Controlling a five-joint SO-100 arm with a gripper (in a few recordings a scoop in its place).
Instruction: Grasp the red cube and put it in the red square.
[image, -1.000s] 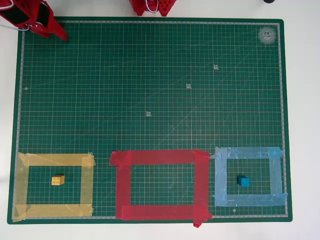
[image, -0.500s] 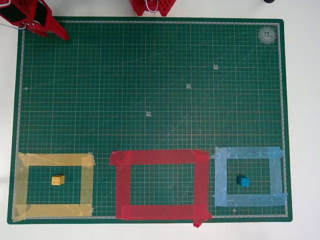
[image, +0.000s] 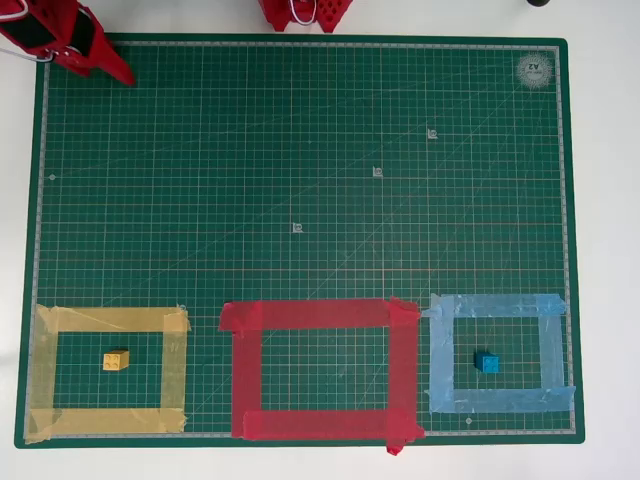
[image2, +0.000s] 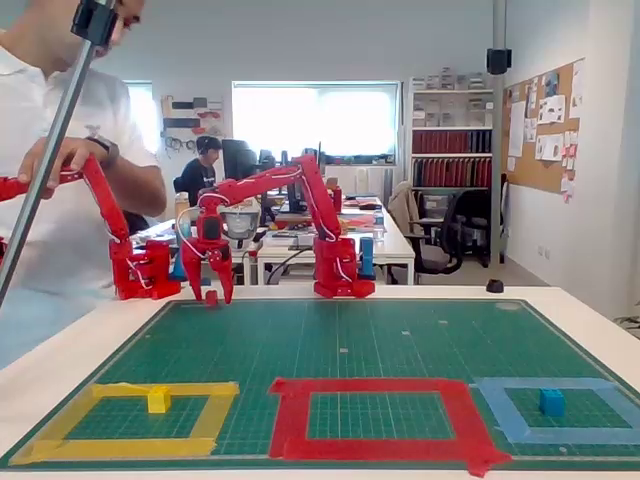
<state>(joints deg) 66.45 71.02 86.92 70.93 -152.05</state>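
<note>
Hovering over the green mat's far left corner, the tool points down at a small red thing between its tips, probably the red cube. The fingers are parted and do not yet have hold of it. Well away, at the mat's near edge, the red square lies empty, between the yellow frame and the blue frame, each already holding its matching cube.
</note>
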